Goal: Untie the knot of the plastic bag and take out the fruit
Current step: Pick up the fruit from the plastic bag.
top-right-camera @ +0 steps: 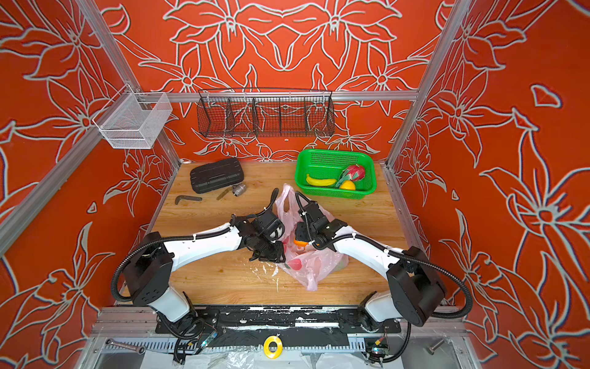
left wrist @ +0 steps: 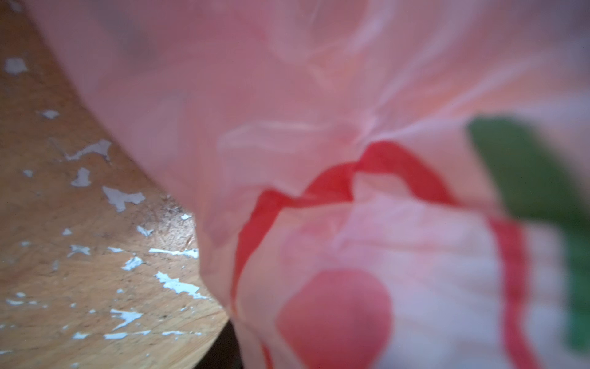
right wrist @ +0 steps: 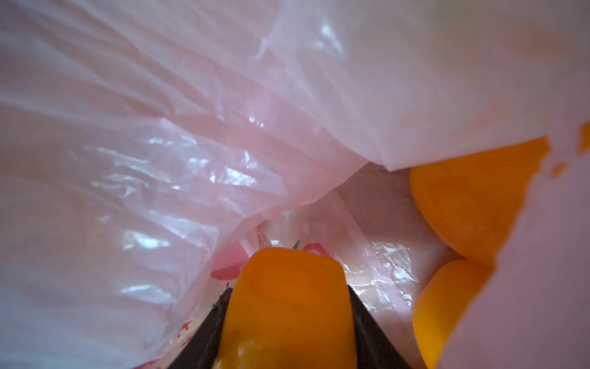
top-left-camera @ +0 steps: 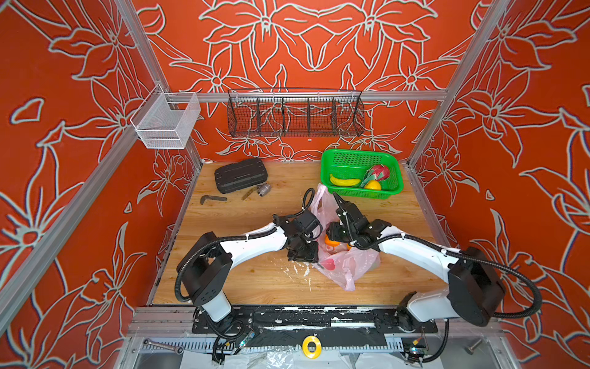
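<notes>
Right jaws astride orange [right wrist: 287,303] inside bag [right wrist: 127,143]

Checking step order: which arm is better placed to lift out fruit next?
Right: the right claw is inside the plastic bag with an orange between its jaws; the left claw sits outside, at the bag's edge.

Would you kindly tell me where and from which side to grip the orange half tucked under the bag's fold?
Grip the tucked orange across its round middle, entering through the plastic bag's open mouth, beside the held orange in the right tool. It is a smooth ball, so an off-centre pinch would probably slip; the fold covers part of it, leaving the mouth-facing side bare.
</notes>
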You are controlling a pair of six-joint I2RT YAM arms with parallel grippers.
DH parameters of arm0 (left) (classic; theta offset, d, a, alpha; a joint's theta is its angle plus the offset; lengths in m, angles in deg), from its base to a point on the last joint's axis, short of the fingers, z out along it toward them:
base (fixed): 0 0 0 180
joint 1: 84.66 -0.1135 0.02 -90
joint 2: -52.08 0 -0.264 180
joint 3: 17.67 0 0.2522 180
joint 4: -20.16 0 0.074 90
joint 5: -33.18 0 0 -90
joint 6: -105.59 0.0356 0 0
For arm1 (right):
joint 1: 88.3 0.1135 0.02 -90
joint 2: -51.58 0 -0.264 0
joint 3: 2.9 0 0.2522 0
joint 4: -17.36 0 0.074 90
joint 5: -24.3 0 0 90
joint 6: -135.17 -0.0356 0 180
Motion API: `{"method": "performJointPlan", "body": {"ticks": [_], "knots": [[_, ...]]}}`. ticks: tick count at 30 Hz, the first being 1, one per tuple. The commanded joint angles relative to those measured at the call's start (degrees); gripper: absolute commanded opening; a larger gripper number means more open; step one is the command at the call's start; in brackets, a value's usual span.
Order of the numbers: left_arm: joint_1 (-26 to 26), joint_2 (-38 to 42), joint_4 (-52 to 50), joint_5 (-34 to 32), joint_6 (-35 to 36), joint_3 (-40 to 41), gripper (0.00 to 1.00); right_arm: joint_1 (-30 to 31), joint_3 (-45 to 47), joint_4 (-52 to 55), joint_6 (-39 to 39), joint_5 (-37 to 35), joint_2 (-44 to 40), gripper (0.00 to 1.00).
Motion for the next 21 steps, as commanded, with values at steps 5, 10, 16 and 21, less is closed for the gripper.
{"method": "performJointPlan", "body": {"ticks": [5, 10, 16, 21], "knots": [[0.2, 6.4, 1.9, -2.5, -0.2, 0.4, 0.57, 0.0, 1.2, 2.6, -2.5, -0.2, -10.8, 0.50], [0.3, 10.3, 4.2, -3.7, 0.9, 1.6, 0.61, 0.0, 1.1, 3.4, -3.0, -2.3, -18.1, 0.50], [0.3, 16.6, 5.4, -6.7, 3.0, 1.8, 0.69, -0.7, -1.0, 3.5, -2.8, -6.6, -23.8, 0.50], [0.3, 21.7, 6.7, -10.7, 5.7, 0.8, 0.79, -4.4, -2.5, 1.4, -3.0, -8.1, -25.5, 0.50]]}}
